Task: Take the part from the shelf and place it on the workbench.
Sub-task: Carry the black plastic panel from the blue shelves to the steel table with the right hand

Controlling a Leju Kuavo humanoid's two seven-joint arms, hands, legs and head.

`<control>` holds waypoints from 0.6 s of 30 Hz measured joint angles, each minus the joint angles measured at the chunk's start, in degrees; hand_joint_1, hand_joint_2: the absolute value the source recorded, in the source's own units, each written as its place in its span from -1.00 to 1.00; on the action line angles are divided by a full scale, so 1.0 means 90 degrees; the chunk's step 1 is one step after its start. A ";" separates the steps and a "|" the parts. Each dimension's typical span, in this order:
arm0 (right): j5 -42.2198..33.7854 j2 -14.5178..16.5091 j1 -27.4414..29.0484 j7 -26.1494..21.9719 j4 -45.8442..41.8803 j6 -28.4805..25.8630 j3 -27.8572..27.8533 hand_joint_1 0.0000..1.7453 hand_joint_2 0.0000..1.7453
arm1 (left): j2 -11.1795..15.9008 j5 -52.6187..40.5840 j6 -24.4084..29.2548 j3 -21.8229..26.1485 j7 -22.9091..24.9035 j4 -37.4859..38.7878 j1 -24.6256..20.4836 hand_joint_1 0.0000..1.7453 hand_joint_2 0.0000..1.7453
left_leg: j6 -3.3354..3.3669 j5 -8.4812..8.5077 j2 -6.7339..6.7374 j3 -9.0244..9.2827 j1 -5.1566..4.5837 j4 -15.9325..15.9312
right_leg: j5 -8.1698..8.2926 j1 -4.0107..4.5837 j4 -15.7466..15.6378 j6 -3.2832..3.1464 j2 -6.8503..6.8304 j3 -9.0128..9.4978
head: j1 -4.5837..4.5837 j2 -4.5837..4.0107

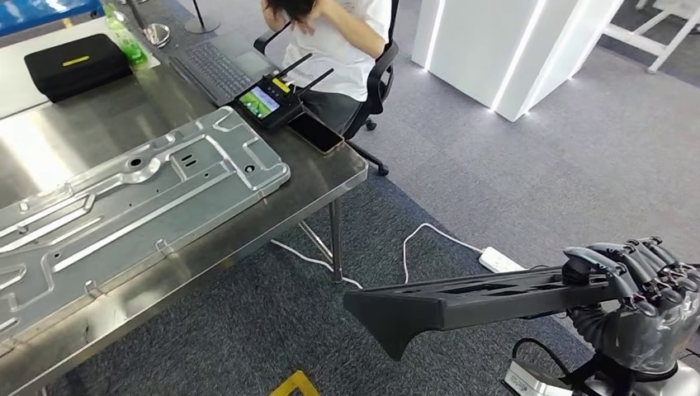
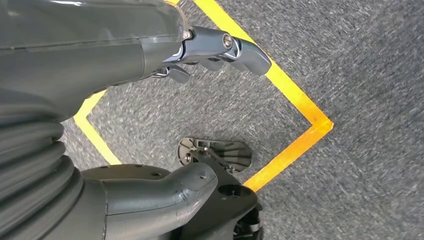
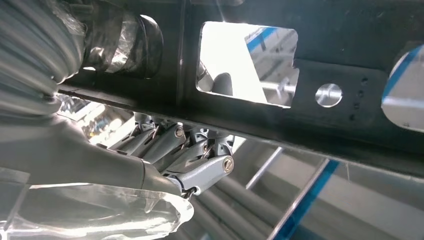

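From the head view, the right hand [image 1: 640, 276] grips a long black part [image 1: 462, 301] by one end, holding it level over the grey carpet, right of and nearer than the steel workbench [image 1: 326, 177]. Judging by this, the pickup is done; carrying it over and setting it down remain. A silver plate [image 1: 124, 206] already lies on the bench.

The left wrist view shows the left hand [image 2: 220, 47] over the floor, fingers curled, holding nothing.

In the right wrist view the part is flat dark metal with square cut-outs and round holes.
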 joint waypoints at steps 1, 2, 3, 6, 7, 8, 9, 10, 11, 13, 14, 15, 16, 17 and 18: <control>-0.0010 0.0000 0.0020 -0.0005 -0.0001 0.0000 -0.0032 1.00 1.00 | -0.0001 0.0005 0.0003 0.0000 -0.0005 0.0000 0.0015 -1.00 1.00 | -0.0042 0.0007 -0.0073 -0.0026 0.0017 -0.0009 | -0.0001 0.0009 -0.0024 -0.0014 -0.0060 0.0011 | 0.0000 0.0000; -0.0022 0.0001 0.0036 -0.0010 -0.0001 0.0001 -0.0064 1.00 1.00 | 0.0000 0.0011 0.0008 0.0002 -0.0007 0.0000 0.0034 -1.00 1.00 | -0.0080 0.0000 -0.0088 -0.0035 0.0025 -0.0002 | 0.0008 0.0003 -0.0052 -0.0044 -0.0139 0.0029 | 0.0000 0.0000; -0.0038 0.0001 0.0053 -0.0016 -0.0001 0.0002 -0.0098 1.00 1.00 | 0.0001 0.0018 0.0012 0.0007 -0.0006 0.0000 0.0054 -1.00 1.00 | -0.0117 -0.0048 -0.0001 -0.0061 0.0017 0.0056 | 0.0016 -0.0008 -0.0090 -0.0086 -0.0214 0.0060 | -0.0003 0.0000; -0.0110 0.0002 0.0155 -0.0033 -0.0012 0.0002 -0.0222 1.00 1.00 | 0.0002 0.0040 0.0002 0.0036 -0.0007 0.0000 0.0061 -1.00 1.00 | -0.0188 -0.0545 0.0552 -0.0460 0.0004 0.0905 | 0.0014 -0.0008 -0.0168 -0.0195 -0.0479 0.0132 | -0.0016 0.0000; -0.0139 0.0002 0.0192 -0.0037 -0.0015 0.0002 -0.0273 1.00 1.00 | 0.0002 0.0045 -0.0002 0.0047 -0.0010 0.0000 0.0057 -1.00 1.00 | -0.0203 -0.0728 0.0654 -0.0672 0.0018 0.1320 | 0.0000 0.0006 -0.0165 -0.0207 -0.0578 0.0137 | -0.0018 0.0000; -0.0165 0.0002 0.0224 -0.0040 -0.0015 0.0003 -0.0323 1.00 1.00 | 0.0002 0.0048 -0.0003 0.0057 -0.0013 0.0000 0.0059 -1.00 1.00 | -0.0216 -0.0820 0.0704 -0.0827 0.0028 0.1621 | -0.0014 0.0015 -0.0160 -0.0207 -0.0668 0.0143 | -0.0019 0.0000; -0.0188 0.0002 0.0248 -0.0042 -0.0015 0.0002 -0.0372 1.00 1.00 | 0.0002 0.0053 -0.0003 0.0069 -0.0015 0.0000 0.0068 -1.00 1.00 | -0.0223 -0.0796 0.0732 -0.0880 0.0034 0.1719 | -0.0030 0.0018 -0.0156 -0.0203 -0.0755 0.0153 | -0.0019 0.0000; -0.0208 0.0002 0.0263 -0.0043 -0.0015 0.0002 -0.0418 1.00 1.00 | 0.0003 0.0056 -0.0004 0.0081 -0.0016 0.0000 0.0077 -1.00 1.00 | -0.0223 -0.0651 0.0760 -0.0802 0.0036 0.1565 | -0.0047 0.0020 -0.0152 -0.0194 -0.0837 0.0170 | -0.0019 0.0000; -0.0219 0.0002 0.0274 -0.0044 -0.0015 0.0002 -0.0457 1.00 1.00 | 0.0005 0.0059 -0.0004 0.0090 -0.0017 0.0000 0.0085 -1.00 1.00 | -0.0210 -0.0430 0.0809 -0.0608 0.0036 0.1193 | -0.0069 0.0020 -0.0147 -0.0182 -0.0911 0.0196 | -0.0019 0.0000; -0.0229 0.0002 0.0295 -0.0047 -0.0015 0.0003 -0.0532 1.00 1.00 | 0.0008 0.0059 -0.0008 0.0103 -0.0021 0.0000 0.0079 -1.00 1.00 | -0.0148 -0.0102 0.1051 -0.0169 -0.0002 0.0350 | -0.0123 0.0037 -0.0132 -0.0131 -0.1044 0.0254 | -0.0018 0.0000; -0.0232 -0.0003 0.0305 -0.0047 -0.0015 0.0003 -0.0571 1.00 1.00 | 0.0010 0.0059 -0.0012 0.0105 -0.0024 0.0000 0.0070 -1.00 1.00 | -0.0110 -0.0039 0.1133 -0.0047 -0.0027 0.0107 | -0.0147 0.0050 -0.0124 -0.0100 -0.1105 0.0275 | -0.0017 0.0000; -0.0239 -0.0014 0.0312 -0.0044 -0.0015 0.0003 -0.0606 1.00 1.00 | 0.0010 0.0059 -0.0016 0.0108 -0.0027 0.0000 0.0066 -1.00 1.00 | -0.0074 -0.0039 0.1168 -0.0005 -0.0052 0.0006 | -0.0163 0.0063 -0.0121 -0.0068 -0.1165 0.0292 | -0.0016 0.0000; -0.0248 -0.0032 0.0315 -0.0040 -0.0013 0.0003 -0.0638 1.00 1.00 | 0.0010 0.0063 -0.0019 0.0114 -0.0033 0.0000 0.0067 -1.00 1.00 | -0.0042 -0.0034 0.1102 -0.0015 -0.0068 -0.0002 | -0.0173 0.0069 -0.0124 -0.0036 -0.1225 0.0310 | -0.0015 0.0000; -0.0260 -0.0059 0.0313 -0.0034 -0.0012 0.0003 -0.0667 1.00 1.00 | 0.0010 0.0067 -0.0021 0.0121 -0.0037 0.0000 0.0073 -1.00 1.00 | -0.0005 -0.0021 0.1030 -0.0007 -0.0057 -0.0029 | -0.0188 0.0063 -0.0129 -0.0002 -0.1266 0.0328 | -0.0016 0.0000; -0.0274 -0.0090 0.0307 -0.0026 -0.0007 0.0003 -0.0692 1.00 1.00 | 0.0010 0.0075 -0.0022 0.0131 -0.0042 0.0000 0.0079 -1.00 1.00 | 0.0033 -0.0003 0.0957 0.0012 -0.0046 -0.0065 | -0.0234 0.0049 -0.0095 0.0031 -0.1206 0.0339 | -0.0015 0.0000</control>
